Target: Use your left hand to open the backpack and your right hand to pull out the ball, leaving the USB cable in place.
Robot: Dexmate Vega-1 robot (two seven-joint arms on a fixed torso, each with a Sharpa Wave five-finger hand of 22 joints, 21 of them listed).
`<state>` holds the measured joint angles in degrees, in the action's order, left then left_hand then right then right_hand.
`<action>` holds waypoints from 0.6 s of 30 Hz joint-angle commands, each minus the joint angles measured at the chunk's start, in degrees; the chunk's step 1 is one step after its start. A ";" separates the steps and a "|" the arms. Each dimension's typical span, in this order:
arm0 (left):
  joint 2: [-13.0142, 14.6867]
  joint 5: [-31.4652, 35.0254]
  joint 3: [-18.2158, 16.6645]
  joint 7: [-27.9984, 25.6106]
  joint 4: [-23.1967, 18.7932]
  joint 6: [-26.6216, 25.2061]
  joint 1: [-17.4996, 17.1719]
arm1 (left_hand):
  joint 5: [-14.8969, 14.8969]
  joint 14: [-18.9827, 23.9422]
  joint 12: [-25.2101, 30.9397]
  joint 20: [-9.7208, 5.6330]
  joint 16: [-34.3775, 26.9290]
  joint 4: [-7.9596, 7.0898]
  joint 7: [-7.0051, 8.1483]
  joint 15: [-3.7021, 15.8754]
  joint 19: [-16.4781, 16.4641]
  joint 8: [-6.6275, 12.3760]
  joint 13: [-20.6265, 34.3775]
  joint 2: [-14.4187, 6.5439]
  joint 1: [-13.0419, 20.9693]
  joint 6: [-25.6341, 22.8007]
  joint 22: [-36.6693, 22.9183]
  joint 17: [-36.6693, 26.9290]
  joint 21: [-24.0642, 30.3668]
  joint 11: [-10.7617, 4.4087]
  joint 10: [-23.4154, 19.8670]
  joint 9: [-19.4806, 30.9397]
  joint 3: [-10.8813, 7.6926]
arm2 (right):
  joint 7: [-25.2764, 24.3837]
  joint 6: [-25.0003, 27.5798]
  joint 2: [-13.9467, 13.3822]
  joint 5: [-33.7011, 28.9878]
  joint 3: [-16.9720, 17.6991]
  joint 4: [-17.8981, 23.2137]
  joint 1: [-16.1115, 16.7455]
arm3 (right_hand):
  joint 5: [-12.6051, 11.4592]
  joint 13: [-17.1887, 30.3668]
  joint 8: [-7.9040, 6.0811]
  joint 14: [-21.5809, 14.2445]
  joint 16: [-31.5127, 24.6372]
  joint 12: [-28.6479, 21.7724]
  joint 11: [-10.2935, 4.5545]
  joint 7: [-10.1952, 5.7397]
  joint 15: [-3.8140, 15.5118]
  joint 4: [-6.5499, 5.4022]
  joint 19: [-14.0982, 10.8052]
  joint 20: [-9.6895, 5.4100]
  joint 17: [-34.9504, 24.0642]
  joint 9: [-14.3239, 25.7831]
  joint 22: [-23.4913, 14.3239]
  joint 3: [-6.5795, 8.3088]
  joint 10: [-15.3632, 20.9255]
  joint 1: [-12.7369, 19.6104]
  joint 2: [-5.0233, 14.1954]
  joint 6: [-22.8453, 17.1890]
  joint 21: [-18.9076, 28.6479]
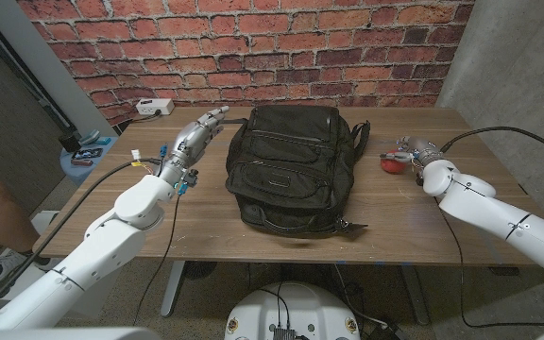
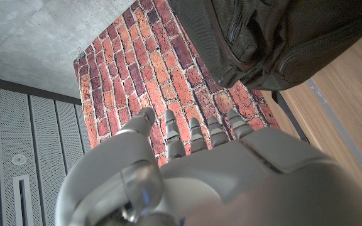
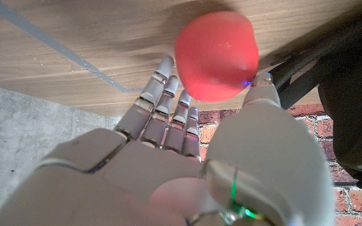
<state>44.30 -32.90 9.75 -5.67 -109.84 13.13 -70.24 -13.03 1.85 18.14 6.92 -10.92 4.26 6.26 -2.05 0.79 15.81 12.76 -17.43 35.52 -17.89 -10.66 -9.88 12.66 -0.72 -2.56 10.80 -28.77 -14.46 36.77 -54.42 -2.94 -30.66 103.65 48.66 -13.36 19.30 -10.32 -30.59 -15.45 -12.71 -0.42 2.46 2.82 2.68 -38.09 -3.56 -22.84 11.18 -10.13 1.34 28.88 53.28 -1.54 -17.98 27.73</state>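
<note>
Ball point(image 3: 217, 55), on the table at our right hand's point(image 1: 412, 153) fingertips beside the backpack point(image 1: 289, 161), could roll away if touched carelessly; left hand point(image 1: 195, 135) empty, fingers extended.

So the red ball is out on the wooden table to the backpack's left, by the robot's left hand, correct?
Not quite. The round red ball does lie on the wooden table, but to the right of the black fabric backpack, at the right hand, as the head view shows. The left hand is at the backpack's other side.
</note>
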 commanded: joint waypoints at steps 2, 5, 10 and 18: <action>0.12 -0.42 -0.87 0.17 -0.04 0.56 -0.88 | -0.39 -0.37 -0.35 0.05 0.27 0.15 0.26 -0.12 0.65 -0.29 0.03 7.61 -7.89 -0.12 -0.17 -0.11 -0.33 -0.05 -0.26 0.28 -0.61 | 1.29 2.09 -0.72 0.38 0.20 2.23 -0.50 | -0.46 0.09 -0.09 0.77 0.30 0.36 0.21 0.95 3.60 -0.06 0.54 -1.10 -0.08 0.08 -0.16 -0.36 -0.80 -0.80 -0.11 0.65 -0.52; 0.19 -0.79 -1.04 0.57 0.15 0.62 -0.88 | -0.38 -0.48 -0.44 0.04 0.31 0.18 0.35 -0.10 0.68 -0.45 -0.01 7.63 -7.93 0.07 -0.17 -0.10 -0.35 -0.04 -0.19 0.29 -0.66 | 1.25 2.70 -0.89 0.42 0.29 3.08 -0.37 | -0.52 0.05 -0.12 1.08 0.41 0.47 0.25 1.19 3.44 -0.12 0.70 -0.93 -0.06 0.04 -0.16 -0.44 -1.01 -1.03 -0.12 0.87 -0.65; 0.36 -1.14 -1.24 1.16 0.51 0.74 -0.80 | -0.37 -1.03 -0.74 -0.07 0.49 0.29 0.38 -0.21 0.75 -0.91 -0.14 7.68 -8.06 0.53 -0.16 -0.09 -0.38 0.22 0.11 0.30 -0.84 | 1.15 3.33 -1.44 0.44 0.53 4.65 0.06 | -0.62 -0.01 -0.24 1.48 0.55 0.66 0.32 1.29 2.96 -0.13 0.90 -0.73 -0.02 0.00 -0.15 -0.51 -1.40 -1.21 -0.10 0.97 -0.84; 0.79 -1.59 -1.81 1.69 0.68 0.74 -1.14 | -0.34 -2.92 -1.66 -1.58 0.92 0.72 0.53 0.41 2.79 -2.36 -0.47 7.80 -8.28 2.31 -0.09 0.00 -1.15 -0.27 1.13 0.29 -1.28 | 1.06 3.68 -1.94 0.79 1.13 6.66 0.49 | -0.72 -0.12 -0.29 2.31 0.86 0.96 0.82 1.59 2.27 -0.44 1.65 -0.17 0.04 -0.06 -0.14 -0.78 -2.08 -2.08 -0.05 1.47 -1.34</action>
<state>44.55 -33.78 8.63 -4.86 -109.47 13.79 -71.03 -13.03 -0.35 16.72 5.71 -10.16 4.98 6.86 -1.52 2.91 13.91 12.24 -17.43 35.53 -16.25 -10.67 -9.88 11.70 -0.83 -2.01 10.80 -29.49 -13.38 39.67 -55.70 -2.55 -30.15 107.80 48.60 -13.80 19.11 -10.32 -28.56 -14.82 -11.86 0.29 3.79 2.83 2.26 -36.67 -3.38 -22.85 11.12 -10.13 0.93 27.17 51.86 -1.63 -16.65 26.63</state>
